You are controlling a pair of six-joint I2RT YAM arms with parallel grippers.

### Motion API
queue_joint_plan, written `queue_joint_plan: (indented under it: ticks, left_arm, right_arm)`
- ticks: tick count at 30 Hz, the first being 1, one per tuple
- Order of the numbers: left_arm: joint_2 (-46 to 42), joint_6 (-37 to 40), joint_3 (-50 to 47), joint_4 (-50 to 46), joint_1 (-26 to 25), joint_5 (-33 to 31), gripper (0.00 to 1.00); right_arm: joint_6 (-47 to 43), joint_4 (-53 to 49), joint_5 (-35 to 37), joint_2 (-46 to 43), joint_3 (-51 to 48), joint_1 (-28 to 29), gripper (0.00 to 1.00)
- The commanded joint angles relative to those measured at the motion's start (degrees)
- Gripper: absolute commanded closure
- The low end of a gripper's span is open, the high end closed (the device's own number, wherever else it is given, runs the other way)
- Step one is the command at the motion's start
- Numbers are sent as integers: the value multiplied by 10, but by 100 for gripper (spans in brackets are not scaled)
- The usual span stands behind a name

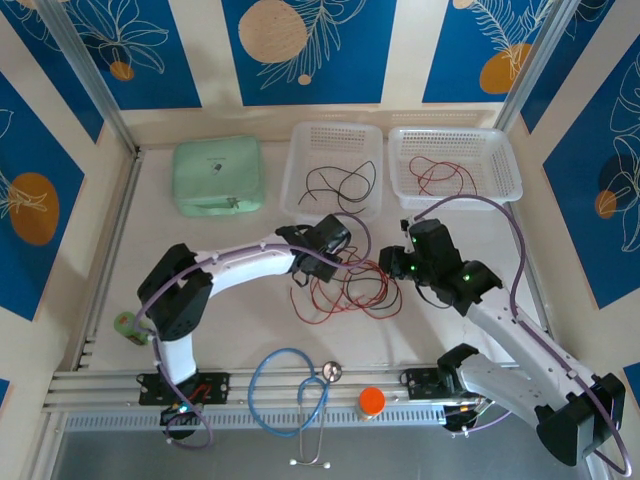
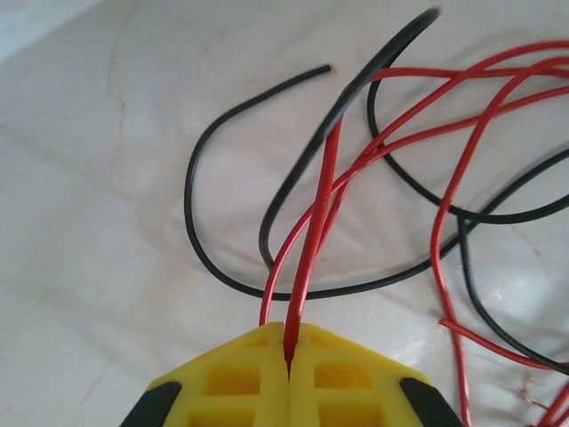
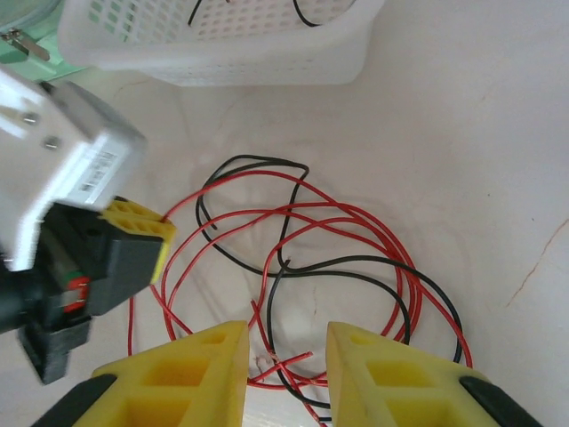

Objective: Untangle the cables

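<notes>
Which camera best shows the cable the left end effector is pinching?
Left wrist: the red cable runs straight into the shut left end effector. Top external shows the tangle small. Right wrist shows that end effector sideways, its grip hidden.

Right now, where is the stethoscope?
In the top view the stethoscope lies at the near edge of the table, about midway across, an orange disc just right of it and the cables beyond.

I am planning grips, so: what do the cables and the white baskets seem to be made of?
The cables: thin wire in smooth red or black insulation, probably plastic; coppery strands show at a stripped end. The baskets: likely moulded white plastic, semi-glossy, with perforated walls.
</notes>
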Motion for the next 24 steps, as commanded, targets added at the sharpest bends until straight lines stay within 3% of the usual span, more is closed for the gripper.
queue_joint_plan:
  ticks: [1, 4, 8, 15, 24]
  left_arm:
    - [-44, 0, -4, -14, 3, 7, 100]
    - [-82, 8, 5, -26, -1, 15, 100]
    - [-131, 26, 36, -63, -8, 12, 100]
    - [-207, 37, 74, -107, -10, -1, 100]
    - [-260, 41, 115, -110, -10, 48, 100]
  right_arm:
    - [15, 3, -5, -7, -11, 3, 70]
    - [4, 16, -34, 8, -18, 2, 66]
    - [-76, 45, -69, 23, -25, 4, 60]
    - [-196, 144, -107, -15, -55, 15, 52]
    - [-276, 225, -92, 28, -43, 30, 38]
